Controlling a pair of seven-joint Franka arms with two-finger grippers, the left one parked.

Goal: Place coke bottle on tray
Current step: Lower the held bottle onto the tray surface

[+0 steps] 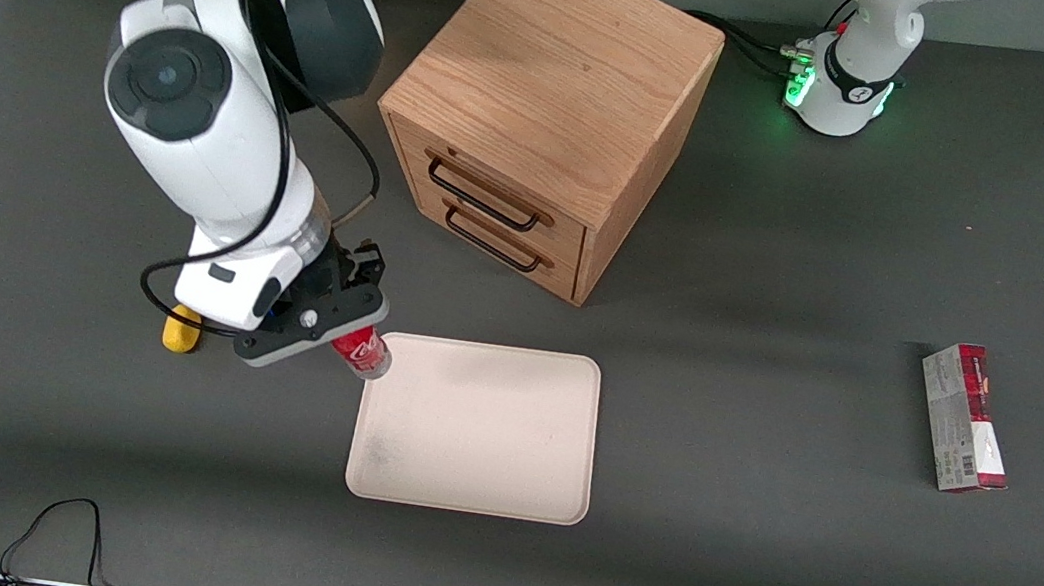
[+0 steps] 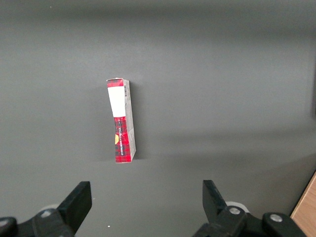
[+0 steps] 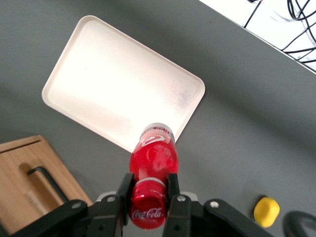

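Red catches the eye first: one coke bottle (image 1: 362, 353), one tray (image 1: 476, 428), one wooden drawer cabinet (image 1: 545, 115) with two drawers, one yellow lemon-shaped lump (image 1: 181, 330) and one red-and-grey carton (image 1: 963, 419) on the dark grey table (image 1: 748, 565).

And the bottle is off the table! The gripper (image 3: 149, 190) has its two fingers (image 3: 123, 190) pinched on the bottle's neck, just under the red cap, closed down to the width of that neck. The body and clear base (image 3: 158, 129) stick out past the fingertips, pointing toward the tray. In the front view the bottle pokes out from under the gripper (image 1: 337, 334), tilted, its base hanging right at the tray's corner, the corner nearest the working arm and the cabinet.

Look at it: slim, glossy red, white script on the cap and on the body, a clear band at the bottom.

Cream-beige and bare, the tray lies flat, nearer the front camera than the cabinet. Just beside the gripper sits the lemon lump, partly hidden by the arm. Way off toward the parked arm's end lies the carton (image 2: 121, 121).
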